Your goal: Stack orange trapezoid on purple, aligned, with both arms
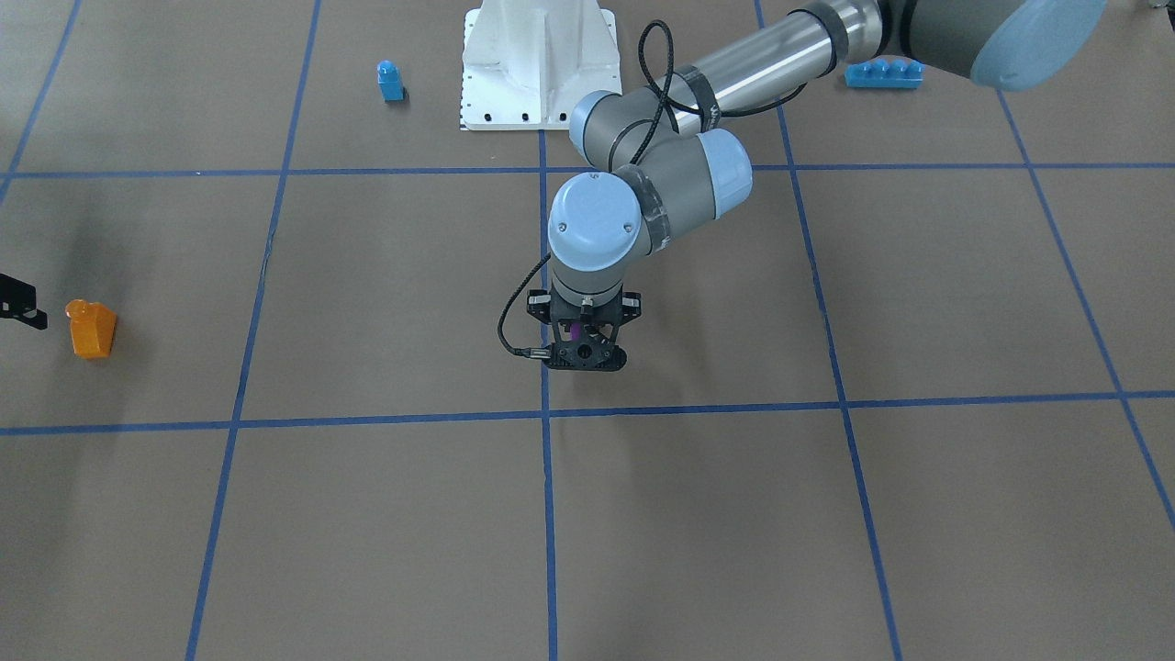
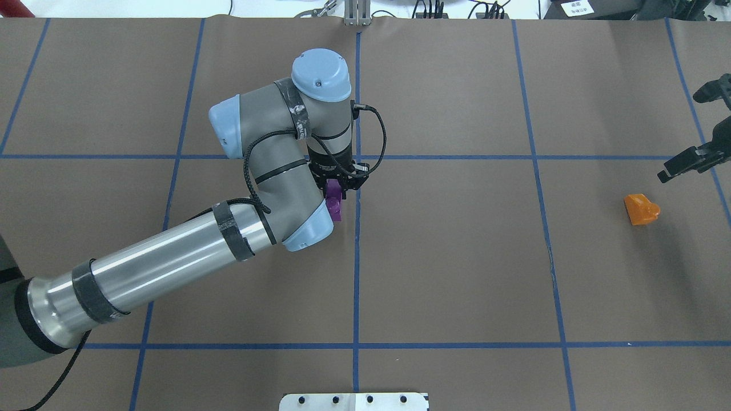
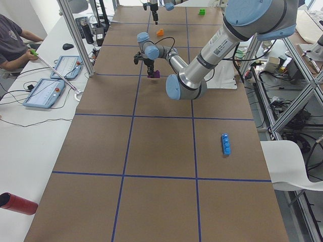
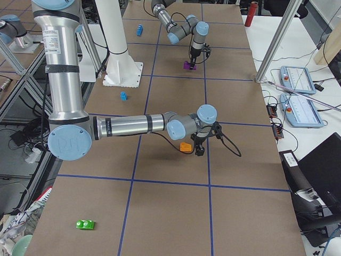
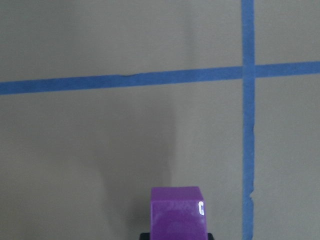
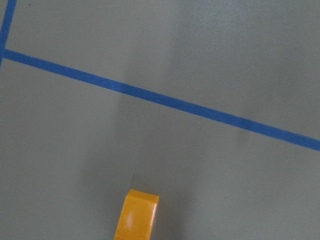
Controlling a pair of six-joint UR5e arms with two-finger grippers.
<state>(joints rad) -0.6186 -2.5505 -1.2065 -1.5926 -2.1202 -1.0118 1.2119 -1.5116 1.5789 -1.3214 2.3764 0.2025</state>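
Observation:
The purple block (image 2: 334,204) sits between the fingers of my left gripper (image 2: 338,191), which is shut on it near the table's middle grid crossing. I cannot tell whether it touches the paper. It also shows low in the left wrist view (image 5: 177,214) and under the gripper (image 1: 585,356) in the front view. The orange trapezoid (image 2: 641,209) stands free on the table at the robot's right, and shows in the front view (image 1: 92,329) and the right wrist view (image 6: 137,215). My right gripper (image 2: 681,136) hovers open just beyond it, not touching it.
A small blue one-stud block (image 1: 390,81) stands beside the white base pedestal (image 1: 537,64). A long blue brick (image 1: 883,73) lies under the left arm's upper part. A green block (image 4: 85,224) lies at the table's end on the robot's right. Blue tape lines grid the brown paper.

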